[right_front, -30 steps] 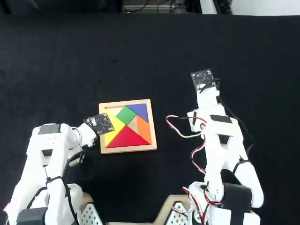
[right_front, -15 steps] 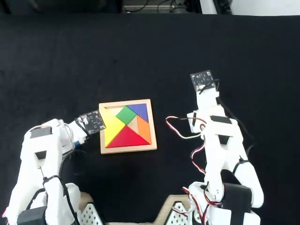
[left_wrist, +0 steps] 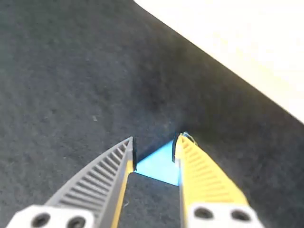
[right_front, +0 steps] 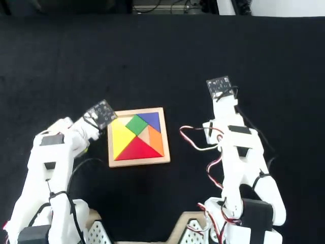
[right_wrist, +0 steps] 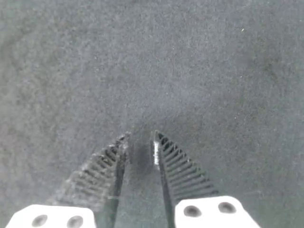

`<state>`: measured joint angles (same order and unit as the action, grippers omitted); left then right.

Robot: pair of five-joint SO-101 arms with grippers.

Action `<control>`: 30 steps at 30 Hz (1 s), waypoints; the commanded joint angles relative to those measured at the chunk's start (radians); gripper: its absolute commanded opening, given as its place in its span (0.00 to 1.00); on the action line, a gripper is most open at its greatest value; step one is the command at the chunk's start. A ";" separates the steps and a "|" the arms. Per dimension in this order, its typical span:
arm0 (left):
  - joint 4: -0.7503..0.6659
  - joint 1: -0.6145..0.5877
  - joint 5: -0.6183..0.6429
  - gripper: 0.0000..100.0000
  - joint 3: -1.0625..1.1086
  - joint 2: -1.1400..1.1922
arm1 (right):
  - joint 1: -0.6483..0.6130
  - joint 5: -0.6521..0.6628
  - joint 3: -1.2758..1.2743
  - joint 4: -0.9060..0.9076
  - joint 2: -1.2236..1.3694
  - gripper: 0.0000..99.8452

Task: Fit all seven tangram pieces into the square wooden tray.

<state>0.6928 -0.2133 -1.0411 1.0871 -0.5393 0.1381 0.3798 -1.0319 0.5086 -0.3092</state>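
Note:
The square wooden tray (right_front: 139, 162) lies on the black table with a yellow triangle (right_front: 121, 140), a red triangle (right_front: 138, 150), green (right_front: 136, 124), dark blue (right_front: 151, 119) and orange (right_front: 156, 140) pieces inside. A wood-coloured patch (right_front: 146, 133) shows among them. My left gripper (left_wrist: 154, 142) is partly open, holding a light blue piece (left_wrist: 159, 165), just above the black cloth. That arm's wrist (right_front: 100, 114) sits at the tray's far left corner. My right gripper (right_wrist: 141, 137) hangs over bare cloth, a narrow gap between its fingers, nothing in it.
The right arm (right_front: 231, 137) stands to the right of the tray, with red and white wires (right_front: 195, 140) looping toward it. A pale bright surface (left_wrist: 237, 38) lies beyond the left gripper. Black cloth stretches wide behind the tray.
The left arm has drawn back off the tray's left edge and swung toward the tray's far left corner. The right arm has not moved.

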 commanded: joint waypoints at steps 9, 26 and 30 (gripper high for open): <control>0.601 -0.150 -0.585 0.15 -0.461 0.091 | -0.012 0.008 0.007 -0.014 0.002 0.08; 0.726 0.004 -0.617 0.22 -0.780 0.609 | -0.012 0.008 0.008 -0.017 0.002 0.08; 0.681 -0.036 -0.729 0.22 -0.702 0.594 | -0.012 0.008 0.010 -0.018 0.002 0.08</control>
<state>1.4001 -0.2209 -1.4814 0.3629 0.1051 0.1381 0.3798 -1.0319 0.5086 -0.3092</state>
